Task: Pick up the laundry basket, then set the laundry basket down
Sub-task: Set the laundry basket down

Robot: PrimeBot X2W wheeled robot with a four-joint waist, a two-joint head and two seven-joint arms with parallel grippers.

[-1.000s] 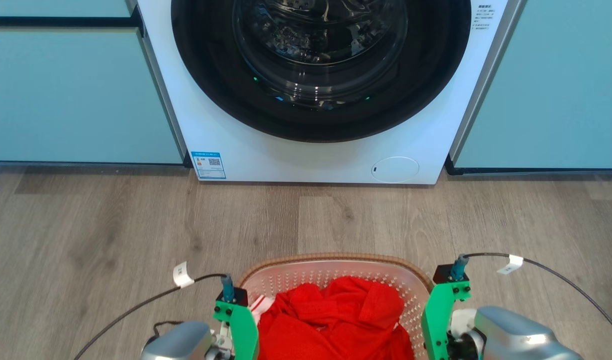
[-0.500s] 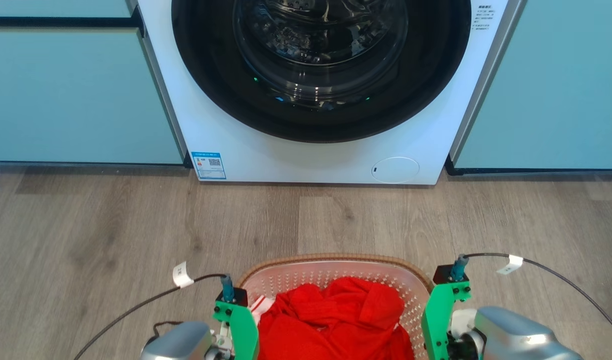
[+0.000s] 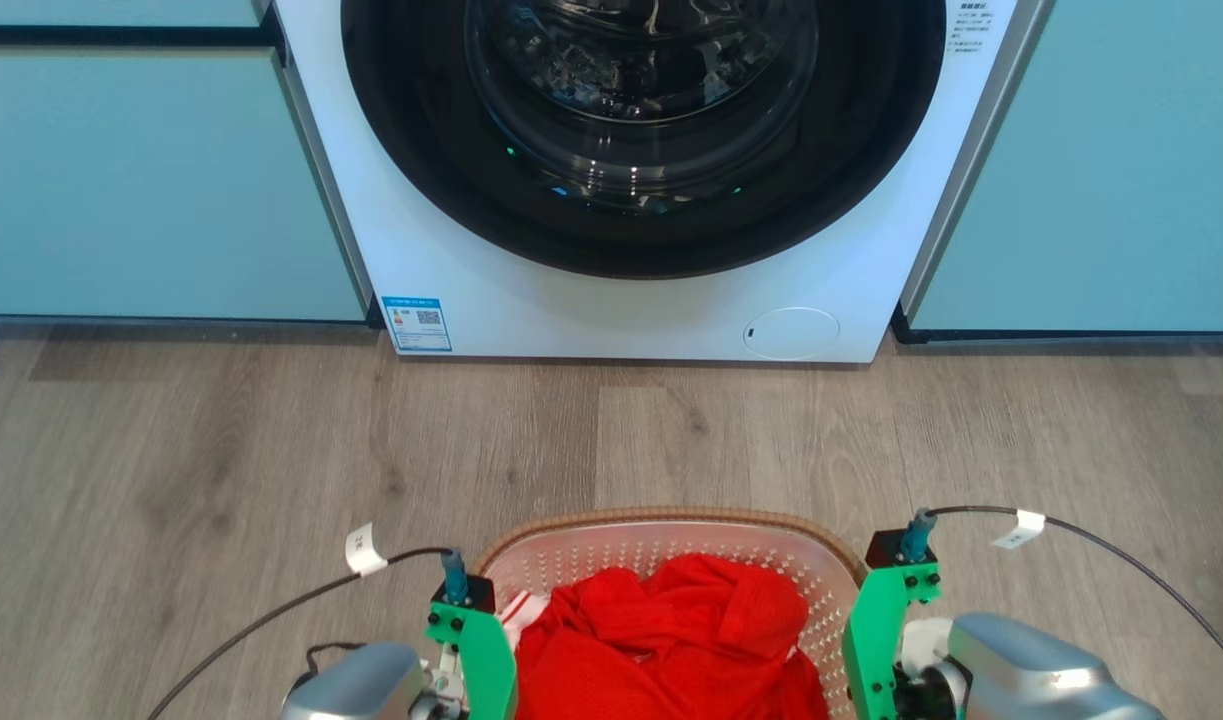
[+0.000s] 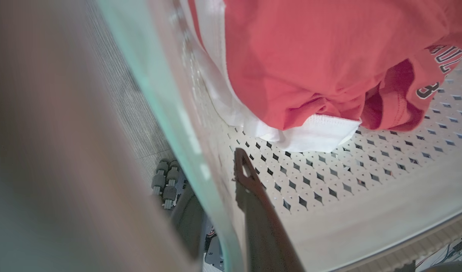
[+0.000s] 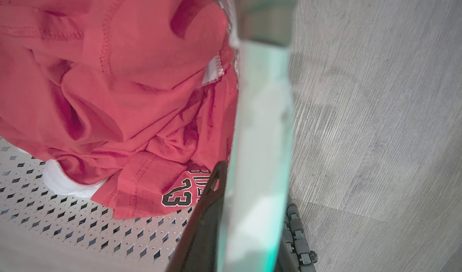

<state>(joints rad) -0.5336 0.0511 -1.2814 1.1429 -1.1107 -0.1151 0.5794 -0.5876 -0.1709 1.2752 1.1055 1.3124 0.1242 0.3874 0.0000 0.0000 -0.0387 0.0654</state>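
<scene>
- Teal left cabinet (image 3: 151,180) fronts the far left, with grey wood floor (image 3: 221,450) running toward the robot.
- The left gripper (image 4: 223,177) straddles the left wall of the laundry basket (image 3: 671,520). One dark finger (image 4: 253,189) lies against the perforated inside and the wall passes between the pair, so it appears clamped on the basket.
- The basket sits near centre between the two arms, well apart from the washer (image 3: 531,310) at far centre, with bare floor between them. A red garment (image 3: 671,630) with white trim is heaped inside.
- Whether the base touches the floor cannot be told, as the near half is out of sight.
- The right gripper (image 5: 253,189) mirrors the hold on the right wall, its inner finger (image 5: 208,204) tucked beside the red cloth and the rim running between the fingers. It too appears closed on the basket.
- The teal right cabinet (image 3: 1121,170) closes the far right.
- Judged from the two-sided hold, the pick-up is made and the set-down is yet to come.
- That next move calls for both arms to lower together and level, so the load does not tip. The grippers should let go only once the brown base rests flat on the floor.
</scene>
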